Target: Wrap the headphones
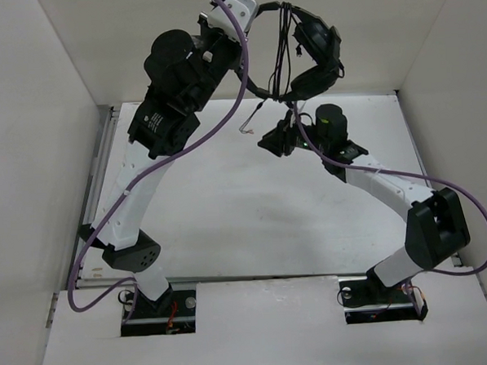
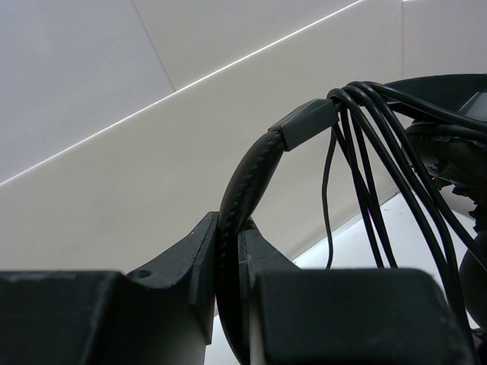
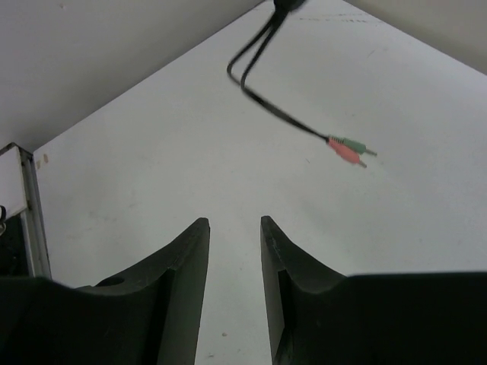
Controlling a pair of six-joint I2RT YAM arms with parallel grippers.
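Note:
The black headphones (image 1: 317,49) hang in the air at the back of the table. My left gripper (image 1: 257,10) is shut on their padded headband (image 2: 242,199). The thin black cable (image 2: 365,167) lies in several loops over the headband beside the slider and hangs down. Its loose end, with a pink and a green plug (image 3: 346,147), dangles over the table, also seen from above (image 1: 246,132). My right gripper (image 3: 232,222) is open and empty, well above the table, just short of the plugs; in the top view it (image 1: 266,140) sits below the earcups.
White walls close in the table (image 1: 228,208) on the left, back and right. A metal rail (image 1: 96,182) runs along the left edge. Thick purple robot cables (image 1: 224,118) loop off both arms.

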